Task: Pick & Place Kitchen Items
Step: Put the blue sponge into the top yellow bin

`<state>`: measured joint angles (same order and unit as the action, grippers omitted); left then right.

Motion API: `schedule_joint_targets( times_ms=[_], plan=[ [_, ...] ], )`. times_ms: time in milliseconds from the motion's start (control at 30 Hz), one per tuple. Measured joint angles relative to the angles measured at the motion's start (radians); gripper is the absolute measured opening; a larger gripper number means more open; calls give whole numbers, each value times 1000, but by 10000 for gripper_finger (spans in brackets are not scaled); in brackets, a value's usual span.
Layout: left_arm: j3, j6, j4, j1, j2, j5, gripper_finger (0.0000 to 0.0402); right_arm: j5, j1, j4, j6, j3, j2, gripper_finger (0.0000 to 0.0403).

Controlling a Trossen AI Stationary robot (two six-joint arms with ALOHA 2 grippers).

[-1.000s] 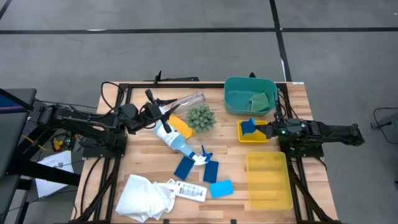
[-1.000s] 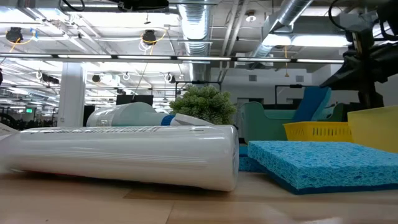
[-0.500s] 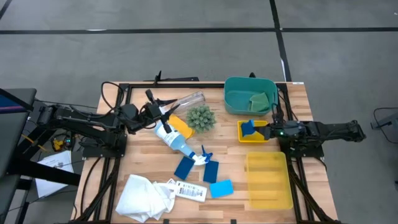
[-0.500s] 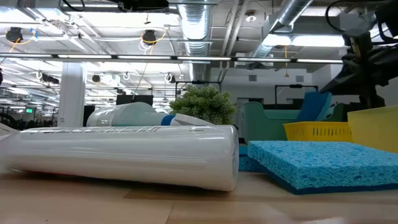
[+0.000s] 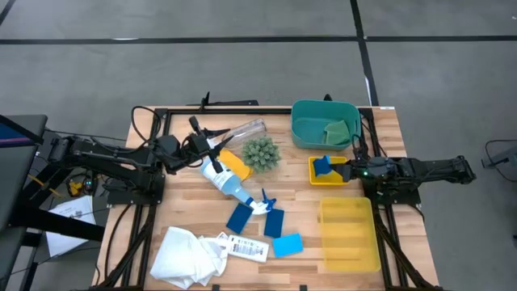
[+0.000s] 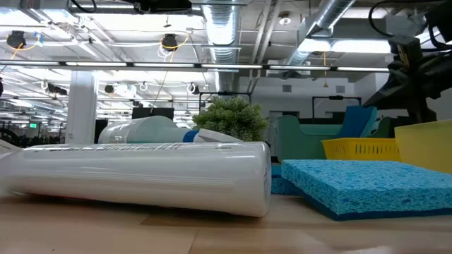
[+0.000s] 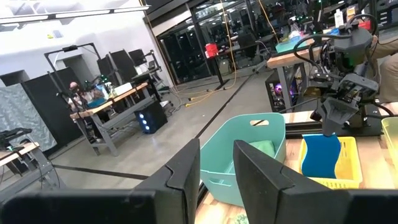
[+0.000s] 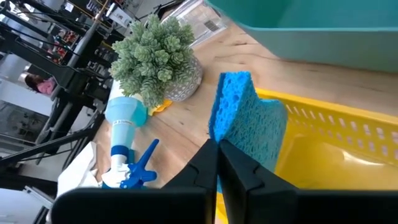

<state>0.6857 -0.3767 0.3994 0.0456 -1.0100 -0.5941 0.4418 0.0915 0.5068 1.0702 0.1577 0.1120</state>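
My right gripper (image 5: 342, 169) is shut on a blue sponge (image 5: 323, 165) over the small yellow basket (image 5: 329, 179); the sponge also shows in the right wrist view (image 8: 245, 118). My left gripper (image 5: 213, 150) hangs open and empty above the clear spray bottle (image 5: 229, 184), which lies on its side with its blue trigger (image 5: 263, 202) toward the near edge. A clear cup (image 5: 243, 130) lies on its side. A yellow sponge (image 5: 235, 165), three blue sponges (image 5: 239, 217) and a white cloth (image 5: 187, 255) lie flat on the table. Green sponges (image 5: 336, 129) lie in the teal bin (image 5: 305, 113). My right gripper pinches the blue sponge between its two fingers at the sponge's edge (image 8: 235, 142) nearest the arm. The fingers come about level from the table's right side. The sponge stands on edge, upright, its lower part inside the yellow basket; whether it rests on the basket floor I cannot tell.
A round spiky green plant ball (image 5: 260, 152) stands between the cup and the basket. A large yellow bin (image 5: 349, 234) stands at the near right. A white labelled packet (image 5: 247, 248) lies beside the cloth. Bare wood shows at the near left (image 5: 174, 206).
My right gripper has come down a little with the blue sponge, which stays upright and now sits lower in the yellow basket.
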Motion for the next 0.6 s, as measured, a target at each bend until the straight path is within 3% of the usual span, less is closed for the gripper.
schedule_joint_targets(
  times_ms=[167,600],
  plan=[
    [0,0,-1,0,0,0,92,-3,0,1,-22,0,0,40],
    [0,0,-3,0,0,0,92,3,0,1,-34,0,0,181]
  ],
)
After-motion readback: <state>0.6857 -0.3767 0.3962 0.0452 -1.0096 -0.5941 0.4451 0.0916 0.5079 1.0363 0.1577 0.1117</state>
